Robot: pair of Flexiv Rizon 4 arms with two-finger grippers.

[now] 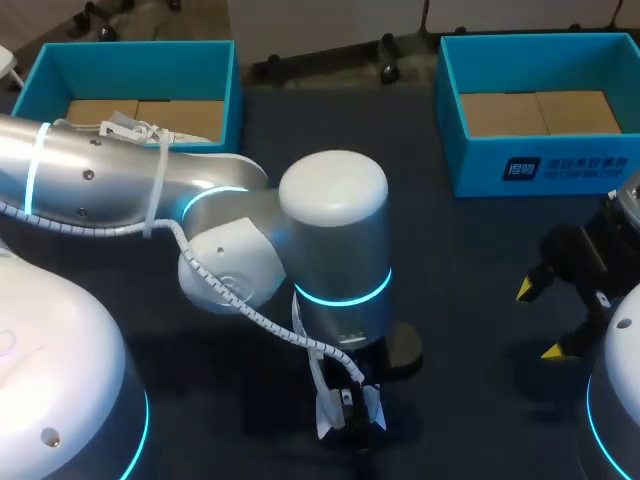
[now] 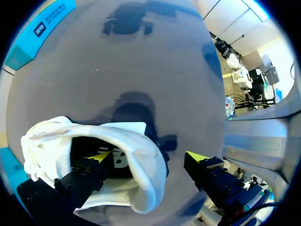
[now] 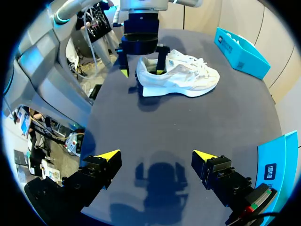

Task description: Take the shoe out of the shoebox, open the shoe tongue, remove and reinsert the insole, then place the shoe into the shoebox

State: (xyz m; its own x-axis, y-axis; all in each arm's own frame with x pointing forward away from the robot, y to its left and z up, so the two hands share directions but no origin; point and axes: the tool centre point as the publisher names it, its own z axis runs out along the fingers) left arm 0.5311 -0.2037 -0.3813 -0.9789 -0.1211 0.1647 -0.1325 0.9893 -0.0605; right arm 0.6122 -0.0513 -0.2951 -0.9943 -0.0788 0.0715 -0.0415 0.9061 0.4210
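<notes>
My right fingers (image 3: 107,159) are spread apart, empty, above the dark bench (image 3: 188,122). Further out, the white lace-up sneaker (image 3: 178,77) stands on its sole on the bench. My left fingers (image 2: 207,169) are apart at its heel, one tip inside the opening, one outside. Along the far edge are the blue cardboard shoebox at left (image 1: 130,48) and the blue cardboard shoebox at right (image 1: 545,165).

shoe (image 3: 181,77) lies on the table (image 1: 470,280), before and between left shoebox (image 1: 135,50) and right shoebox (image 1: 560,165).

The left arm (image 1: 330,240) hangs over the table (image 1: 480,250), one box (image 1: 130,55) far left, a second box (image 1: 560,165) far right, right gripper (image 1: 540,320) spread near right.
</notes>
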